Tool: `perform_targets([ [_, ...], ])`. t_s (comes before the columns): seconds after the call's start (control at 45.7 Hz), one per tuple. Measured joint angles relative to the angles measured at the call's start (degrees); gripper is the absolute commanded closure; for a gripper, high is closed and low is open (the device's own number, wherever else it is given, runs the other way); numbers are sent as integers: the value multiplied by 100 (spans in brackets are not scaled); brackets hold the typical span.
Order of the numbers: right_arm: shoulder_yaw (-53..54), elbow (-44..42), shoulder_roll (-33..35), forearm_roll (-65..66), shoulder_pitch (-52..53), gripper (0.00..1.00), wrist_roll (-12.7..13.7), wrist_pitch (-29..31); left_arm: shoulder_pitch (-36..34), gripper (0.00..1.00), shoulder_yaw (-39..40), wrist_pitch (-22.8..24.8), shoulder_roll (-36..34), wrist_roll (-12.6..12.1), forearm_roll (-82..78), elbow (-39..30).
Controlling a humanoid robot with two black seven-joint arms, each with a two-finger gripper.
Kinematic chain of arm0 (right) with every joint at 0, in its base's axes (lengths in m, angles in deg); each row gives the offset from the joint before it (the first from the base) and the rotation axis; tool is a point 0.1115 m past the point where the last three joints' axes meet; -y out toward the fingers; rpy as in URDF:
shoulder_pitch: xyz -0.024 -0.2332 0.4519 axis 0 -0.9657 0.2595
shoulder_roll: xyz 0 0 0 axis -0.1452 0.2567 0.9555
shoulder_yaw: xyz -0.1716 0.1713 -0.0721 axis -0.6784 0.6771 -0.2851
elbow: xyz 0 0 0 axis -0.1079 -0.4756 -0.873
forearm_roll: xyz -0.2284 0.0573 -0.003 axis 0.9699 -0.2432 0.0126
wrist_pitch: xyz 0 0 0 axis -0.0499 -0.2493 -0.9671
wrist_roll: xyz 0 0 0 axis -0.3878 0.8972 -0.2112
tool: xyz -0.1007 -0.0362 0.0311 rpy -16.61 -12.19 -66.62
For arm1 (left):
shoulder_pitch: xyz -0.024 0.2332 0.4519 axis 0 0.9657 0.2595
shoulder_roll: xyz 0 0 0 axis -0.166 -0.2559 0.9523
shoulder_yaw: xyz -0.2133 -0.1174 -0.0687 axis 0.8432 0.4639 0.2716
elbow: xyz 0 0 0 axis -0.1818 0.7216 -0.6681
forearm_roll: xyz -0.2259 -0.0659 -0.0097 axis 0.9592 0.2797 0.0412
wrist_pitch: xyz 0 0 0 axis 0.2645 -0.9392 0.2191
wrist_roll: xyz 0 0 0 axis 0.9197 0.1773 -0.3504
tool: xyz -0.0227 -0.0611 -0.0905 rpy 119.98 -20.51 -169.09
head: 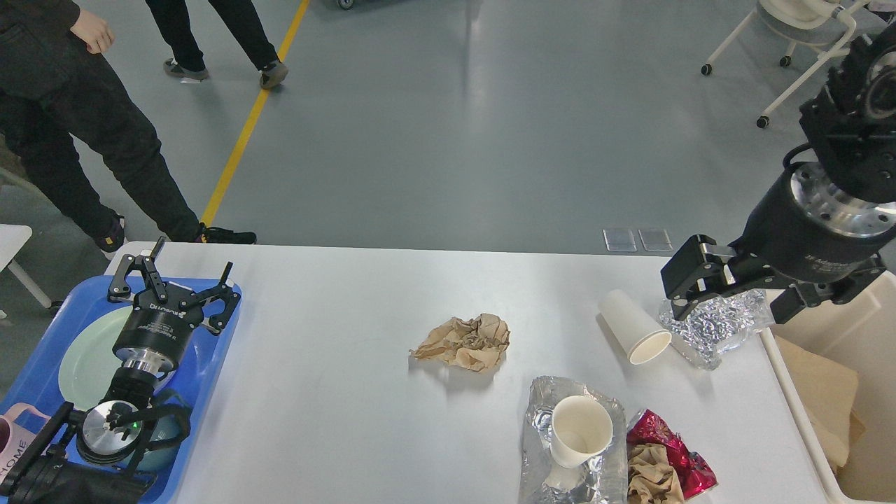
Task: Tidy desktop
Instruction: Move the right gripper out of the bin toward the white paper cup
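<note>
Large white rectangular bench with rounded corners fills the lower frame, grey floor beyond its far edge.

Beige bin stands against the bench's right end, brown paper inside. Blue plastic tray sits on the left end, carrying a pale green plate and a pink mug at the near corner.

My right arm comes in from the upper right. Its end effector hangs over the crumpled silver foil bag at the right rear of the bench, fingers spread wide, one to each side of the bag; I cannot tell whether they touch it.

My left end effector is above the tray's far edge, fingers wide apart, gripping nothing.

Flattened silver foil sheet lies at the near edge, an upright white paper cup on it. Just right of that, a red foil wrapper with a brown paper wad on it.

Crumpled brown paper ball sits mid-bench, well apart from the rest.

Second white paper cup lies on its side, just left of the foil bag, mouth toward me.
</note>
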Motion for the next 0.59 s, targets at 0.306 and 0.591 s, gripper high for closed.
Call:
perform_targets([
  [0.306, 167, -142, -27, -126, -624, 0, 7, -346, 0, 3, -4, 7, 1, 0, 0, 0],
  [0.591, 596, -209, 10, -135, -1183, 0, 16, -757, 0, 3, -5, 10, 2, 0, -2, 0],
])
